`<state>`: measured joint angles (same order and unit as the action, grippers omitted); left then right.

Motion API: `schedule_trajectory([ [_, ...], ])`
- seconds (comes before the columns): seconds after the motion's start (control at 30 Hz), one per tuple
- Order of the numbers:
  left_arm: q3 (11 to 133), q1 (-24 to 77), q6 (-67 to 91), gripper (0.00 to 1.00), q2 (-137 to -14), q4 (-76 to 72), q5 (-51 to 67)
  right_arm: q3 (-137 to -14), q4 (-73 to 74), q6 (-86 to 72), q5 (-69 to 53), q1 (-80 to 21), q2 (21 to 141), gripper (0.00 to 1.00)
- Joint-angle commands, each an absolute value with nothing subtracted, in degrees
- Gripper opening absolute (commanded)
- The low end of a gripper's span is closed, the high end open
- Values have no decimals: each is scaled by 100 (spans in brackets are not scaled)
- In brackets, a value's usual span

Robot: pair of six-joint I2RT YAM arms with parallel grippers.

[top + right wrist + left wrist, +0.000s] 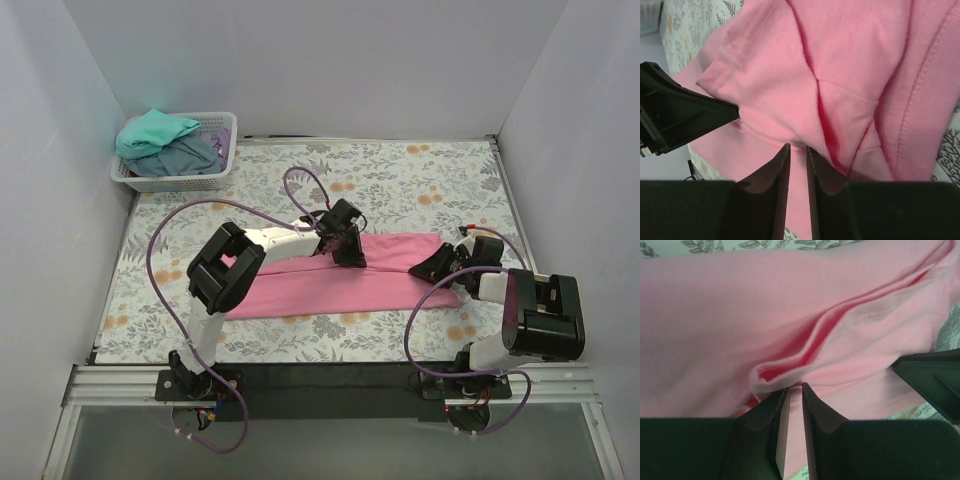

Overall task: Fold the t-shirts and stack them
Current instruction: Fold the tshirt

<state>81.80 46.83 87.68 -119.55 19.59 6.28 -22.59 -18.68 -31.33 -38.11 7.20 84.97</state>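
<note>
On the flower-patterned bench (420, 180), the pink soft cloth t-shirt (330, 290) lies as a long band across the middle, towards the near edge. The left gripper (794, 388) is almost closed on a fold along its middle. The right gripper (797, 148) pinches its right end equally narrowly. I think both should lift together and level, so the cloth stays taut.

No writing, label, brand, number or sign can be read in any of the three views.
</note>
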Motion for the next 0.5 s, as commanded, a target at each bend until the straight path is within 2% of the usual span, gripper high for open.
schedule_trajectory([
  [0.0, 7770, 4553, 8886, 15, -11778, 2066, 536, -2048, -2215, -3164, -3735, 870, 8315, 26],
  [0.1, 7804, 4553, 8851, 22, -11471, 2074, 510, -2065, -2189, -3260, -3771, 853, 7832, 27],
  [0.17, 7910, 4553, 8807, 31, -11156, 2127, 545, -2100, -2119, -3339, -3762, 835, 7429, 27],
  [0.27, 7989, 4553, 8746, 41, -10603, 2284, 387, -2258, -1461, -3227, -3464, 686, 6946, 34],
  [0.3, 7972, 4553, 8710, 45, -10469, 2346, 265, -2328, -1137, -3130, -3315, 599, 6848, 38],
  [0.47, 7788, 4491, 8201, 53, -9765, 2995, -789, -2970, 656, -2733, -1655, -570, 6443, 43],
])
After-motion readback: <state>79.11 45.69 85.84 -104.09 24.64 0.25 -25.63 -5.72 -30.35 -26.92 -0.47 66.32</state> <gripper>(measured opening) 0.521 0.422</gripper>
